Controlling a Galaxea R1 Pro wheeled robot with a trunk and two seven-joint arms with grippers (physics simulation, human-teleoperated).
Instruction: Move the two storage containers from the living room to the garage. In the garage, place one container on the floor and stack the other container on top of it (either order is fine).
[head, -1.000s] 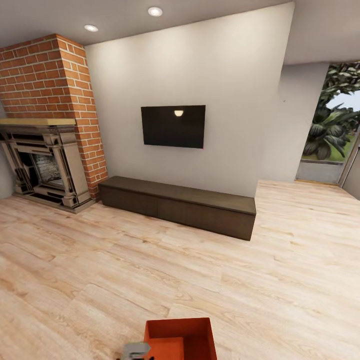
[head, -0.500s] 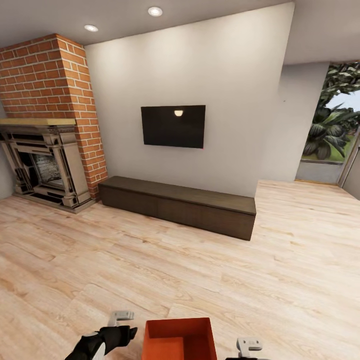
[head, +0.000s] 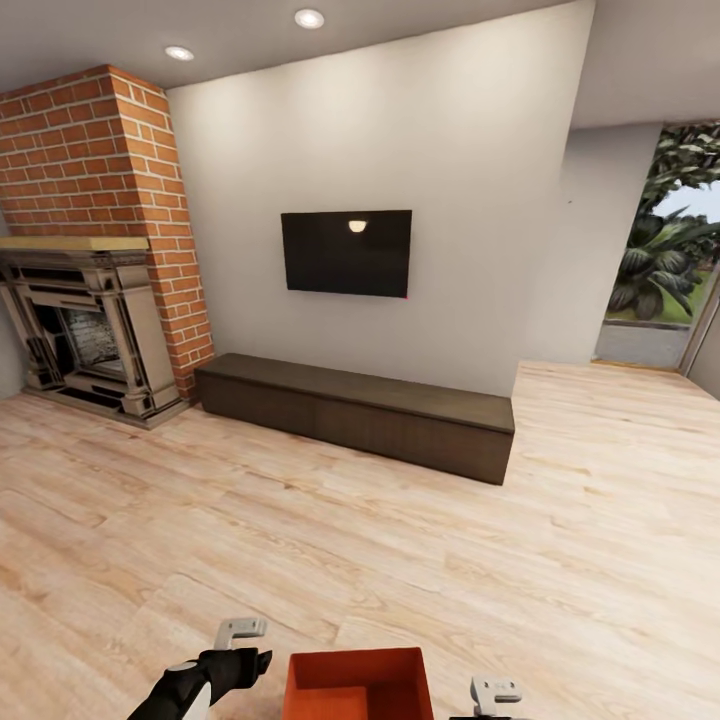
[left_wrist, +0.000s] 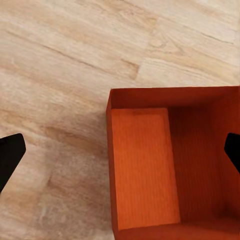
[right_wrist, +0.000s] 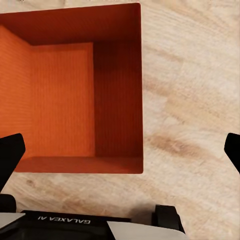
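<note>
One orange-red storage container (head: 358, 685) stands topless on the light wood-plank floor of the living room, at the near edge of the head view. My left gripper (head: 243, 632) hovers by its left side and my right gripper (head: 497, 688) by its right side. In the left wrist view the container (left_wrist: 170, 165) lies below my left gripper (left_wrist: 120, 157), which is open with one dark fingertip (left_wrist: 10, 155) over the floor. In the right wrist view the container (right_wrist: 70, 95) lies under my open right gripper (right_wrist: 121, 152). The other container and the garage are out of view.
A long dark cabinet (head: 360, 412) runs along the far wall under a wall TV (head: 346, 252). A brick fireplace (head: 90, 330) stands at the far left. A glass door (head: 665, 250) with plants behind it is at the far right. Wood floor (head: 400, 540) stretches between.
My left gripper moved from in front of the container to its left side, and my right gripper came into view on its right. The head view shifted slightly; the container sits lower in it.
</note>
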